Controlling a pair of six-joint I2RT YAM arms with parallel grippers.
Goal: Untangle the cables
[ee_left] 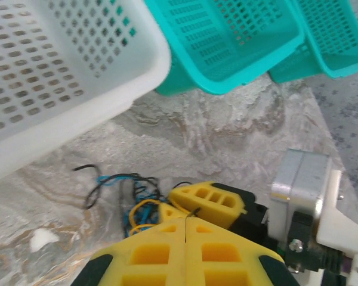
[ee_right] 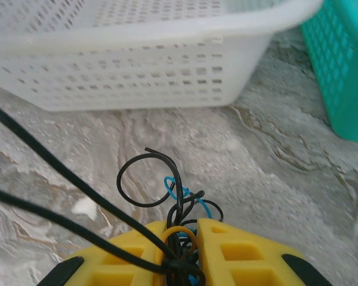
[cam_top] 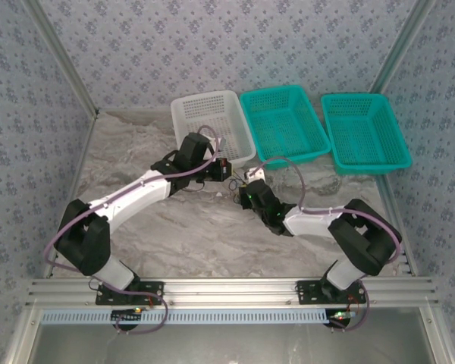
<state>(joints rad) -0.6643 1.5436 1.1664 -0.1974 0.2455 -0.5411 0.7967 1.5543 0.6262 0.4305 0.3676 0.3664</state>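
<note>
The cables [ee_right: 178, 179] are a small knot of thin black, blue and yellow wire held above the marble tabletop, in front of the white basket. My right gripper [ee_right: 188, 231] is shut on the knot, with black, yellow and blue strands bunched between its yellow fingers. Two black strands [ee_right: 53, 179] run taut from it toward the left. In the left wrist view the tangle [ee_left: 128, 199] lies just ahead, and my left gripper [ee_left: 185, 221] is shut with a thin black cable end [ee_left: 194, 211] pinched at its tip. From above, the left gripper [cam_top: 226, 171] and right gripper [cam_top: 243, 188] nearly touch.
At the back stand a white basket [cam_top: 212, 121] and two teal baskets [cam_top: 284, 125] [cam_top: 364, 130], side by side. The white basket's wall [ee_right: 137, 77] rises close behind the cables. Patterned walls enclose the table, with open marble [cam_top: 182, 227] between the arms.
</note>
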